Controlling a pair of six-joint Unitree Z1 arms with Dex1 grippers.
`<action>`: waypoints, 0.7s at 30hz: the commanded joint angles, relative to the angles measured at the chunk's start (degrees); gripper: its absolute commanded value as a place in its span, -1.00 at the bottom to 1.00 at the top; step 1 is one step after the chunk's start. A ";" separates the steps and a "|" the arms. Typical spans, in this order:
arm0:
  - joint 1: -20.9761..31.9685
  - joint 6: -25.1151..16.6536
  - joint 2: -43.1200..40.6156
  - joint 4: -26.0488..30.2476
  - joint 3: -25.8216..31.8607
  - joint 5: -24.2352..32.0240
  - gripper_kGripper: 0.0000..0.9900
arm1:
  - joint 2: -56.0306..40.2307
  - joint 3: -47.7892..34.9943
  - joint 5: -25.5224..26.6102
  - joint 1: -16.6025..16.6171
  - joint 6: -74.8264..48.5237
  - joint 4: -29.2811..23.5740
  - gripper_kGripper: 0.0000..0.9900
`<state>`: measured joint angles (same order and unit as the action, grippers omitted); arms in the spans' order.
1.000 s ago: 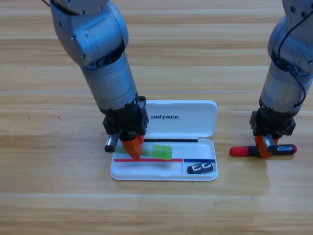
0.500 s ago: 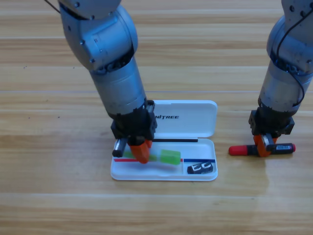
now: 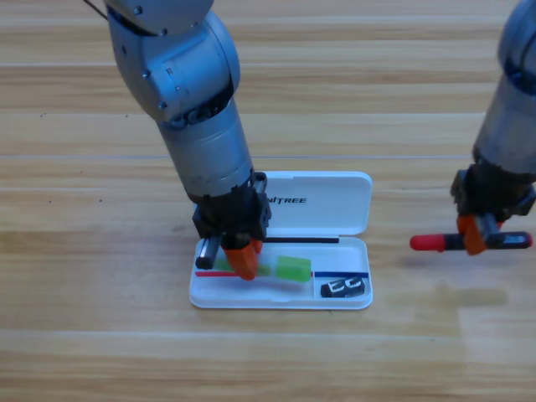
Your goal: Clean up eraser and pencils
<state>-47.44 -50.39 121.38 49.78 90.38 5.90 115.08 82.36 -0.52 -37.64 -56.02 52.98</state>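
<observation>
While the left gripper (image 3: 243,258) holds the pale green pencil over the open white plastic case (image 3: 362,205), the right gripper (image 3: 475,235) clamps the red-ended black pencil (image 3: 435,243) near its middle above the wooden table (image 3: 84,335); it may tilt and slip. A small black eraser (image 3: 343,287) lies in the case's corner.

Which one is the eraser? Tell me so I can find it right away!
Look for the open white case in the middle of the wooden table. The eraser lies in the small compartment at the case's bottom right corner. It is a short black block with white markings, far shorter than the green pencil held by the left gripper to its left.
</observation>
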 commanded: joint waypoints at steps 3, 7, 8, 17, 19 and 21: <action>-0.99 0.56 2.02 0.15 -0.55 -0.01 -0.71 | -5.83 -2.73 -0.27 0.02 -0.32 2.40 -1.00; -0.99 1.00 1.84 0.15 -0.64 -0.10 -0.32 | -5.92 -2.91 -0.01 0.02 -0.23 2.40 -1.00; -0.99 1.17 1.76 0.15 -0.64 -0.19 -0.07 | -5.92 -2.99 0.08 0.02 -0.23 2.40 -1.00; -0.99 1.44 1.05 0.23 -0.82 -0.63 1.00 | -5.74 -2.82 0.34 -0.42 -0.23 2.40 -1.00; -0.99 1.44 0.79 0.23 -0.90 -0.63 1.00 | -6.00 -2.82 0.34 -0.77 -0.14 2.40 -1.00; -0.99 1.44 0.53 0.23 -0.90 -0.63 1.00 | -6.09 -2.82 0.43 -1.21 -0.05 2.40 -1.00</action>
<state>-47.46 -49.33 121.38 49.78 90.37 5.67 109.36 81.08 -0.44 -37.65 -56.02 54.11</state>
